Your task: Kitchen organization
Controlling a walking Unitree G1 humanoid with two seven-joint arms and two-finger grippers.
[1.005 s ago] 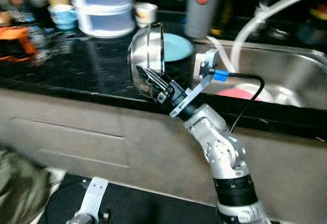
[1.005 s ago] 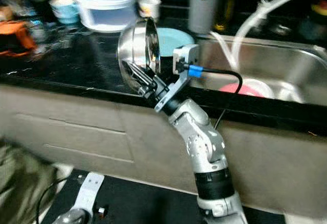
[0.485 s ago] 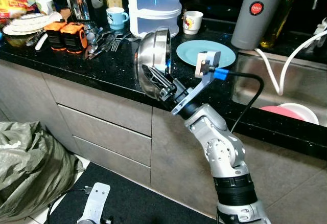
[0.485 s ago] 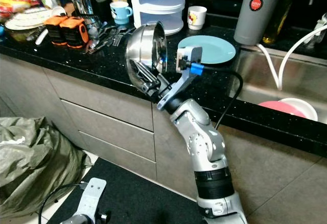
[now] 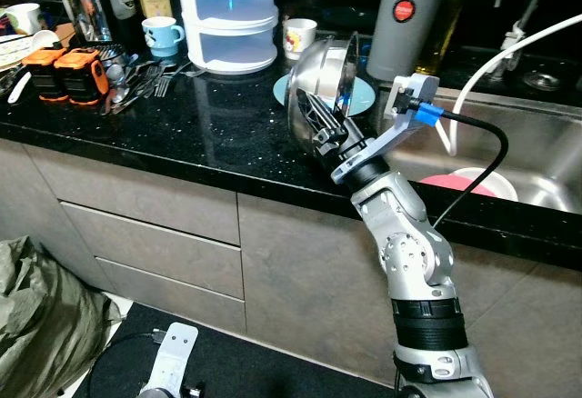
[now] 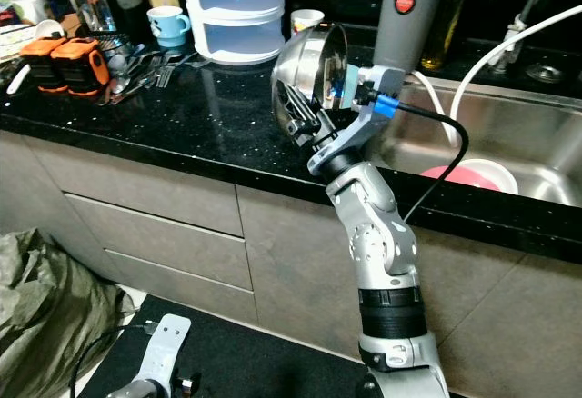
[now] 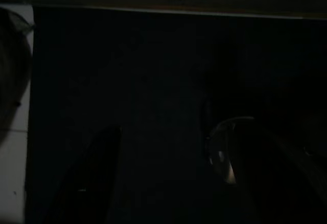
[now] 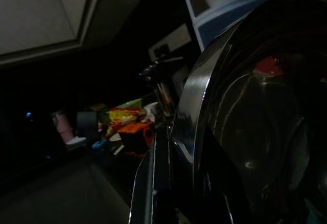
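My right gripper (image 5: 320, 124) is shut on the rim of a shiny steel bowl (image 5: 314, 98). The bowl is tipped up on its edge above the black countertop (image 5: 209, 134), its hollow facing the sink. A black finger (image 8: 153, 183) lies along the bowl's rim (image 8: 202, 96) in the right wrist view. Behind the bowl lies a light blue plate (image 5: 364, 98), partly covered by it. My left arm (image 5: 168, 366) hangs idle low over the dark floor mat; the left wrist view is very dark.
A steel sink (image 5: 518, 134) holds a pink bowl (image 5: 444, 183) and a white one. A grey flask (image 5: 414, 21), a stacked clear container (image 5: 227, 12), mugs, cutlery (image 5: 136, 80) and orange tools (image 5: 64, 71) crowd the counter. A green bag (image 5: 36, 325) lies on the floor.
The camera has swung, so the whole scene has shifted. The held bowl now stands in front of the blue plate, nearer the sink, instead of left of it.
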